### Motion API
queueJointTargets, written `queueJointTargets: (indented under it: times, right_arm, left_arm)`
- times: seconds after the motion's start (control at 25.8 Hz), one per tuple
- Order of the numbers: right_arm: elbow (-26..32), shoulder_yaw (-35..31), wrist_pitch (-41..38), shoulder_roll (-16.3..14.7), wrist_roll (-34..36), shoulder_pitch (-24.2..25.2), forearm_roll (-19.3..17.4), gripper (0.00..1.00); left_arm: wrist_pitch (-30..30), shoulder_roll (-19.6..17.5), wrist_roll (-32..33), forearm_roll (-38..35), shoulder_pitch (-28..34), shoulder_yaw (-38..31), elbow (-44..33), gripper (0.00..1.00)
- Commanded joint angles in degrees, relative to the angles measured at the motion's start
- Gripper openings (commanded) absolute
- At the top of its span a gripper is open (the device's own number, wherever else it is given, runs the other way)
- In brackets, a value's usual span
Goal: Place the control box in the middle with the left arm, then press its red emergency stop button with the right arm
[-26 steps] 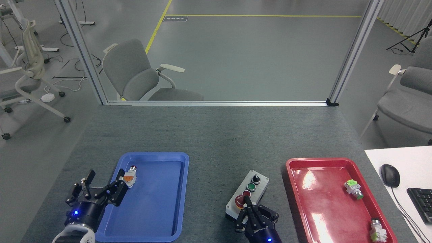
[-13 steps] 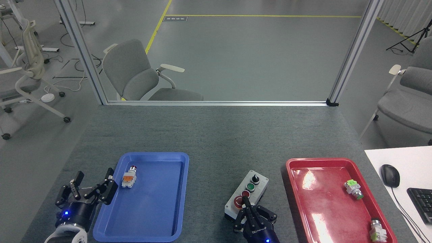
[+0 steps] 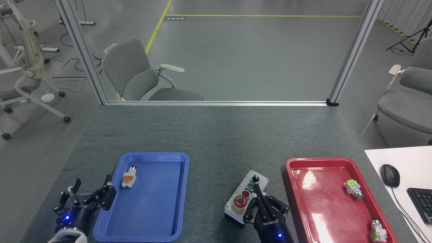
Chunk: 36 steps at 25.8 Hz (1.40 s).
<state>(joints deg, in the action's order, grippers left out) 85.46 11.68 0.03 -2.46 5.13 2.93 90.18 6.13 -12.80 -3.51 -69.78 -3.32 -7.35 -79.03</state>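
Even, bright overhead light, soft shadows, sharp focus, with white glare patches on the red tray [image 3: 341, 216].

Both black multi-link tools glow blue; right tool [image 3: 258, 194] bears white ROBOTIQ lettering.

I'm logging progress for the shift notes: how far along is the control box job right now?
Placing looks done: the control box sits on the mat between the blue tray and red tray, and the left gripper is open, off it. The right gripper, fingers together, hovers beside the red stop button. Whether the red stop button has been pressed can't be told.
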Motion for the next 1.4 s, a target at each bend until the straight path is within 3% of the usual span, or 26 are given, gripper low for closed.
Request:
queueJointTargets:
  times: [0.0, 0.04, 0.16, 0.5, 0.78, 0.89, 1.09, 1.36]
  right_arm:
    - [1.1, -3.1, 0.1, -1.1, 2.6, 0.9, -1.0, 0.84]
    - [1.4, -4.6, -0.1, -1.1, 2.8, 1.3, -1.9, 0.97]
    - [2.6, -7.3, -0.8, -2.6, 2.9, 2.4, -4.8, 0.98]
    - [3.0, -14.6, -0.8, -4.6, 3.8, 5.7, -4.9, 0.98]
    - [4.4, -15.1, -0.6, -5.4, 4.5, 5.9, -5.9, 0.98]
    - [5.5, -15.1, -0.6, -6.0, 4.5, 5.9, -7.0, 0.98]
    - [5.9, -15.1, -0.1, -6.5, 4.5, 5.9, -7.3, 0.98]
    - [5.1, -14.5, 0.4, -7.0, 4.5, 3.8, -7.7, 0.98]
  left_arm:
    - [-0.2, 0.1, -0.1, -0.1, 0.2, 0.1, 0.0, 0.99]
    - [-0.2, 0.2, -0.1, -0.1, 0.1, 0.0, -0.1, 0.99]
    - [-0.1, 0.4, 0.0, 0.1, -0.1, 0.0, -0.2, 0.99]
    - [0.4, 0.9, -0.1, 0.5, -0.4, 0.0, -0.8, 0.99]
    - [0.5, 1.6, 0.0, 0.9, -0.9, 0.1, -2.0, 0.99]
    - [0.5, 3.6, 0.0, 0.9, -0.9, 0.7, -2.8, 0.99]
    - [0.5, 11.7, 0.2, 0.3, -0.2, 0.9, -3.1, 0.99]
    - [0.4, 11.1, 0.1, -1.9, -0.2, 3.5, -1.8, 0.99]
